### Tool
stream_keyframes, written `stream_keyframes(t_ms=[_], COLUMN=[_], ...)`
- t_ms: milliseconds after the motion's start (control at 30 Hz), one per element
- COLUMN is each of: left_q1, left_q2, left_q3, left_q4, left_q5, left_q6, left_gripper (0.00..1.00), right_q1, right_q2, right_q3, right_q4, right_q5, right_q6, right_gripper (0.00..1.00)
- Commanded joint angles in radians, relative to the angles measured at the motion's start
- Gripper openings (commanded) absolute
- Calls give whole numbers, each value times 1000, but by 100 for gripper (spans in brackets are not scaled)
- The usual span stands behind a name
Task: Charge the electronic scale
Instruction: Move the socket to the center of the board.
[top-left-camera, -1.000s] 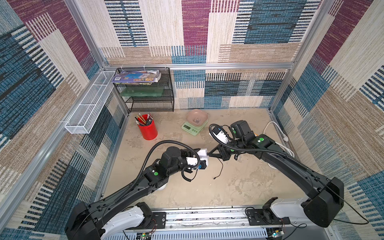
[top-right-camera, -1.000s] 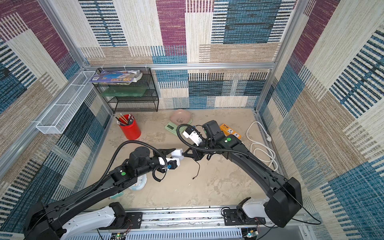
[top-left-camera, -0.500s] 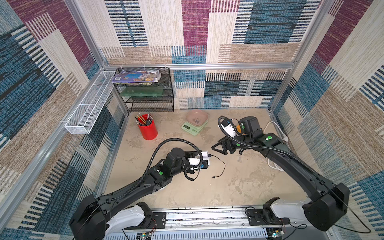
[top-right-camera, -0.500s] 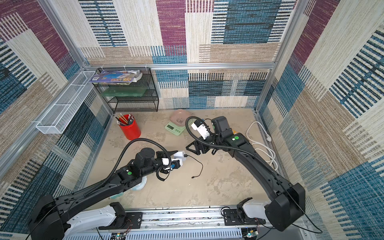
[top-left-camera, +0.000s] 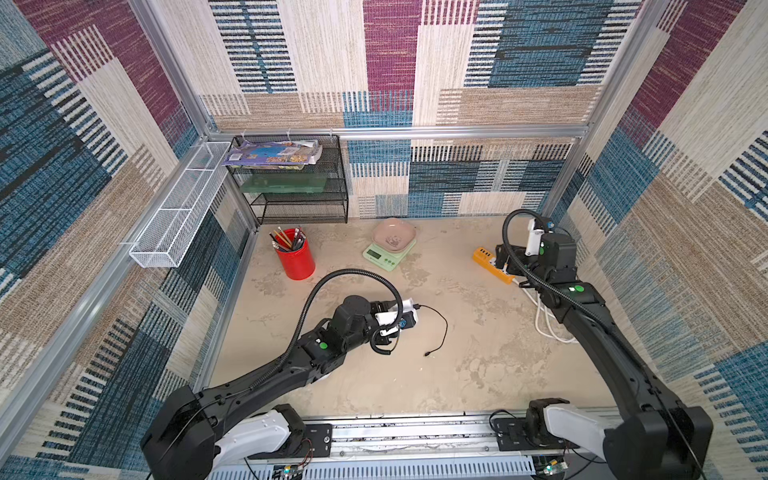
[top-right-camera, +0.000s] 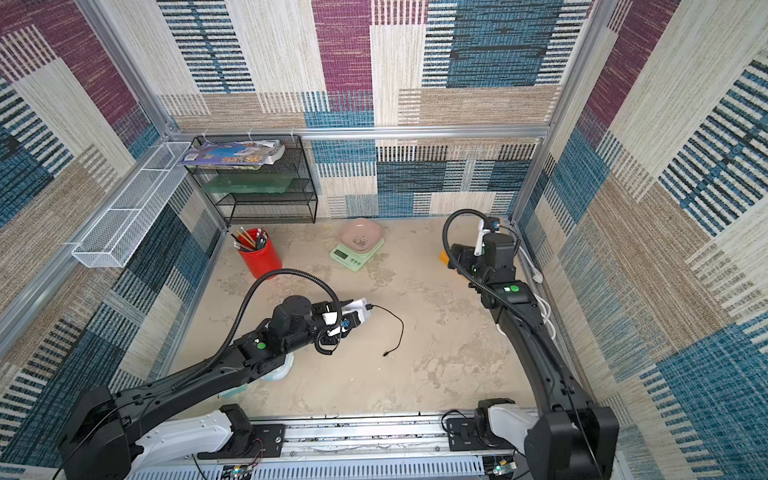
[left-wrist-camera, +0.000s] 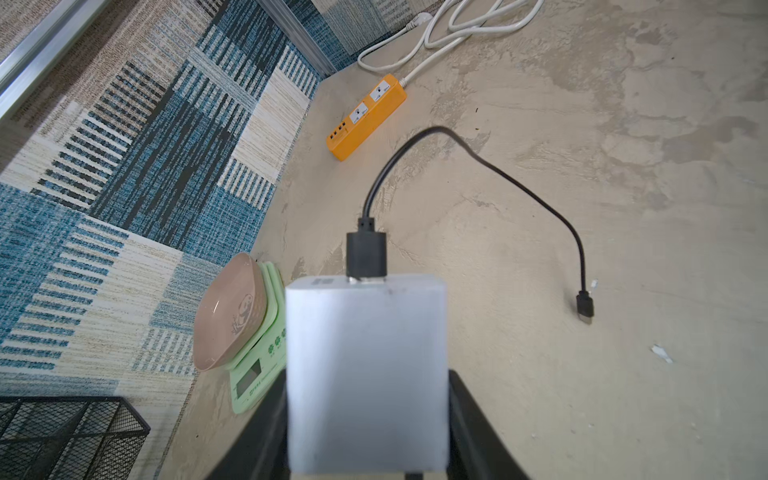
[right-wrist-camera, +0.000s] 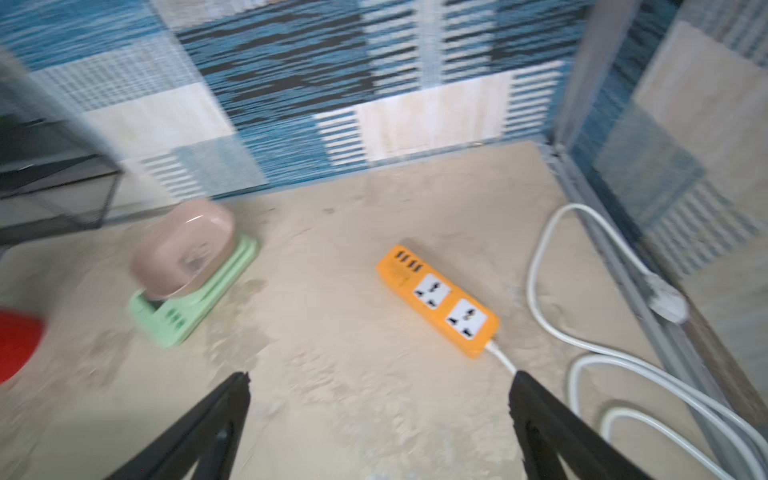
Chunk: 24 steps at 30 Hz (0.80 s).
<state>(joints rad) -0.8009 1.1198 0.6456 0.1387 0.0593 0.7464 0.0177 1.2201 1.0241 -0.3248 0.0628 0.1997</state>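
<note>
Top views, both: electronic scale (top-left-camera: 390, 253), mint-green with pink panda tray, is sitting on the mottled beige bench (top-left-camera: 498, 353) near the patchwork back wall (top-left-camera: 390, 54). Left wrist: left end effector (left-wrist-camera: 368, 376) is gripping a white charger (left-wrist-camera: 365, 332). Right wrist: right end effector (right-wrist-camera: 380, 376) is gaping, empty.

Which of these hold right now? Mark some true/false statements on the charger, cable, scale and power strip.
1. The left gripper is shut on the white charger. True.
2. The black cable has its free end plugged into the electronic scale. False: that end lies loose on the table, apart from the scale.
3. The right gripper is open and empty. True.
4. The charger is plugged into the orange power strip. False: both its sockets are empty.
5. A pink tray sits on the scale. True.
</note>
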Motion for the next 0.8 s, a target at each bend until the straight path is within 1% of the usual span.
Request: stream_keyframes(t_ms=[0, 133, 233, 400, 567, 767], left_q1=[-1, -1, 0, 0, 0, 0], left_q2=[-20, -77, -102, -124, -126, -130], left_q3=[-3, -18, -30, -45, -47, -48], left_q4=[24, 39, 40, 36, 36, 33], left_q5=[11, 41, 47, 43, 40, 53], left_q6=[-41, -53, -56, -61, -62, -68], left_gripper=[45, 45, 45, 45, 45, 45], right_q1=[-77, -141, -167, -187, -179, -149], right_q2=[131, 382, 514, 610, 680, 781], right_q3=[67, 232, 299, 297, 301, 413], right_q4=[21, -99, -126, -94, -53, -85], right_q5=[108, 51, 13, -98, -188, -206], right_q6=[112, 153, 183, 236, 238, 205], right_gripper=[97, 97, 96, 93, 91, 89])
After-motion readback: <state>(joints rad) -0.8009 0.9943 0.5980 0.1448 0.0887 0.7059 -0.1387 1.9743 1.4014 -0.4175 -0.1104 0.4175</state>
